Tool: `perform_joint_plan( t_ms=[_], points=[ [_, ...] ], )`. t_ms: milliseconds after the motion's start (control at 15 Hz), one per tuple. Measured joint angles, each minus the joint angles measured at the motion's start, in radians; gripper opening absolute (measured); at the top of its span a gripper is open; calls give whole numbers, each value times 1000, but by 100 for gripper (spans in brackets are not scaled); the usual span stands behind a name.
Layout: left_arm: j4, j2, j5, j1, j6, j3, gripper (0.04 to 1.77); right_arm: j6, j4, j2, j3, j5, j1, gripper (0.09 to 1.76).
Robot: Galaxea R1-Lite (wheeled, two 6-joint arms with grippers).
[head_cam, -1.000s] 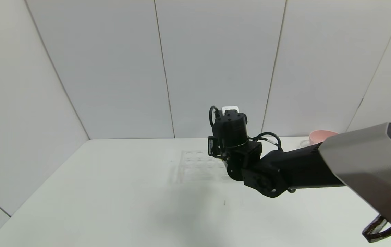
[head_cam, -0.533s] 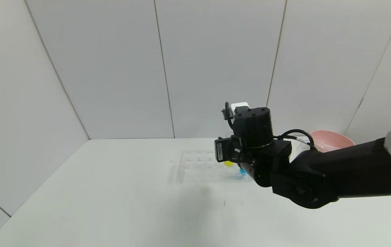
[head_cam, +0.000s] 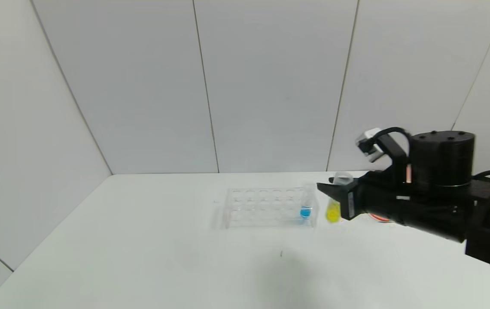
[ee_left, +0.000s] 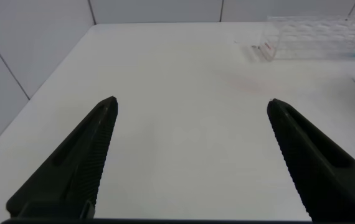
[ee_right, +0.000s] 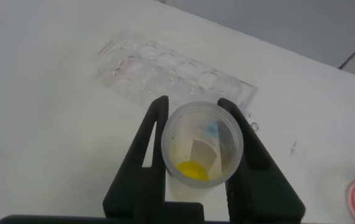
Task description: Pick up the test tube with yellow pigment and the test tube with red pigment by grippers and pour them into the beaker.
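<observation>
Right gripper [head_cam: 328,193] above the table, jaws clamped; left gripper [ee_left: 190,109] low, jaws wide apart.

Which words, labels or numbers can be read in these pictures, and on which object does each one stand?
None can be read.
right gripper: a small pale label on its side, too blurred to read.
test tube with yellow pigment, held in its jaws: no print visible.
clear rack: no print visible.
left gripper: no marking.

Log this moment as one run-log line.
right gripper: shut on yellow tube, lifted beside rack | blue tube: in rack | left gripper: open, idle over table
</observation>
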Motion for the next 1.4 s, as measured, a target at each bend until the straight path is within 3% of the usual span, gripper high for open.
perform_joint_plan(
  t_ms=[267,467,667,1000,1400],
  points=[
    [0,0,0,0,0,0,172,-155,2,-119,111,307,-294,59],
    [0,0,0,0,0,0,172,-258,91,-150,110,495,-504,59],
    [0,0,0,0,0,0,172,-368,208,-118,15,570,-643,59],
    [0,0,0,0,0,0,172,-576,442,4,-194,582,-745,59],
    [0,0,0,0,0,0,172,-752,737,138,-462,612,-751,59]
  ],
)
